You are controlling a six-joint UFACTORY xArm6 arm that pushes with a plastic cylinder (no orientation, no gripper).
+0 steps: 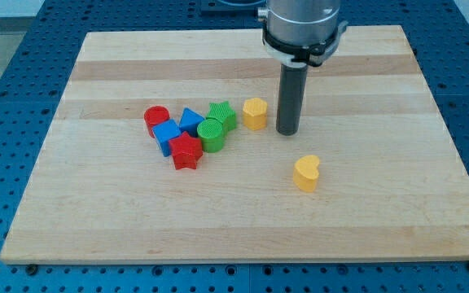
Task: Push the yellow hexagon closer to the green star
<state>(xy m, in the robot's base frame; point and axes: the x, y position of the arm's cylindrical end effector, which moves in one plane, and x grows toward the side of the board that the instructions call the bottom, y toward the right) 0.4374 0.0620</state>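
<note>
My rod hangs upright from its grey wrist collar at the view's twelve o'clock. My tip [288, 131] rests on the surface.

Yellow hexagon [255, 113] upright, just right of green star [222, 115], apart.

hexagon [255, 113] right of star [222, 115] (near) | my tip [288, 131] right of hexagon

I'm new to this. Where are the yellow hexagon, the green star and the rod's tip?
yellow hexagon [255, 113]: camera view, its front side.
green star [222, 114]: camera view, its top face.
my tip [288, 132]: camera view, rod's very bottom end.
</note>
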